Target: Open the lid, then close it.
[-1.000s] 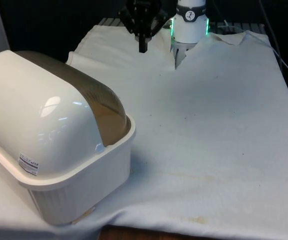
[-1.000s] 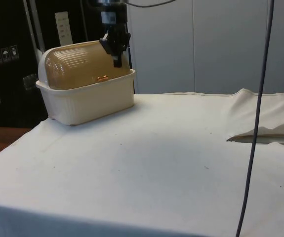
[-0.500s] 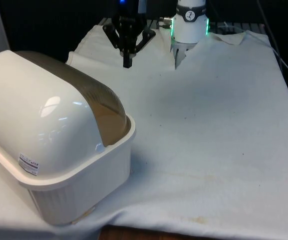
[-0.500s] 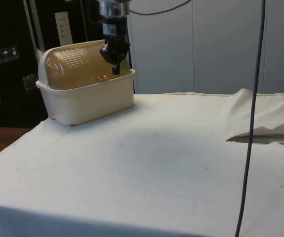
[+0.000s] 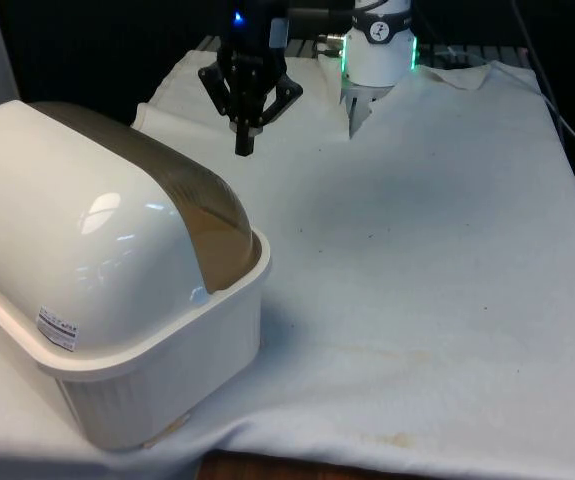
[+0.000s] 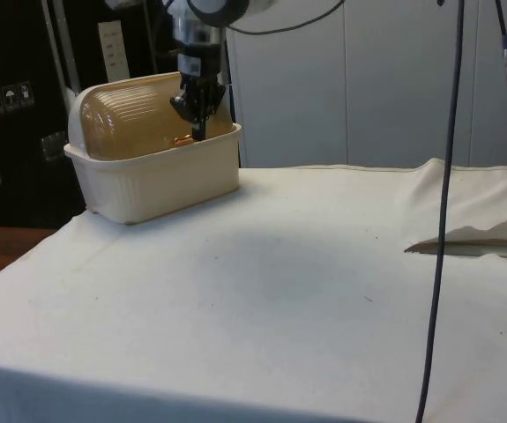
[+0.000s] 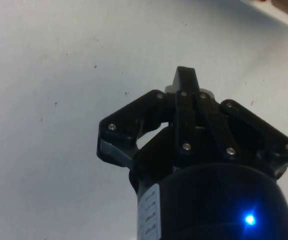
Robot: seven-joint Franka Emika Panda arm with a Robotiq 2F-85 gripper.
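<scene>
— The box (image 5: pixel 117 300)?
— Glossy cream plastic, ribbed on its walls; the lid (image 6: pixel 143 115) is ribbed, see-through amber plastic.
— And the bench?
— Under a matt white cloth (image 5: pixel 417 260) (creased, faintly speckled). The gripper (image 5: pixel 244 148) looks matt black.

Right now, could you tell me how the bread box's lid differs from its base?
The lid is domed, translucent brown and horizontally ribbed; the base is a cream tub with vertical ribs and straight walls. The lid sits closed on top, while the base rests on the white cloth. Both look plastic.
</scene>
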